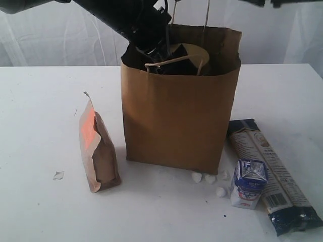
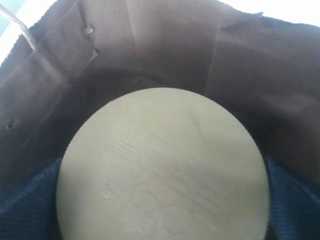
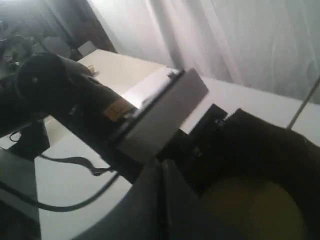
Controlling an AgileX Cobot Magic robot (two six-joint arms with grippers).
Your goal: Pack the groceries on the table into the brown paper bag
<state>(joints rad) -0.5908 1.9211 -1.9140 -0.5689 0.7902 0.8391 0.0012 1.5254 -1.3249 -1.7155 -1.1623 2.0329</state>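
The brown paper bag point(image 1: 176, 121) stands upright mid-table. My left gripper point(image 1: 161, 58) reaches down into its mouth, shut on the clear jar, whose olive-gold lid point(image 1: 194, 53) shows at rim height. In the left wrist view that lid point(image 2: 162, 165) fills the space between the dark fingers point(image 2: 30, 205), with the bag's walls point(image 2: 165, 45) all round. On the table point(image 1: 40, 101) stand a brown-red pouch point(image 1: 98, 151) left of the bag and a blue-white carton point(image 1: 248, 184) to the right, beside a long dark-blue-and-cream packet point(image 1: 275, 174). My right gripper point(image 3: 162, 200) is shut and empty, high above the bag.
Small white crumbs point(image 1: 209, 178) lie at the bag's front right corner, and a white scrap point(image 1: 58, 175) lies left of the pouch. The bag's looped handles point(image 1: 176, 60) stand around the left arm point(image 3: 75, 100). White curtains hang behind the table.
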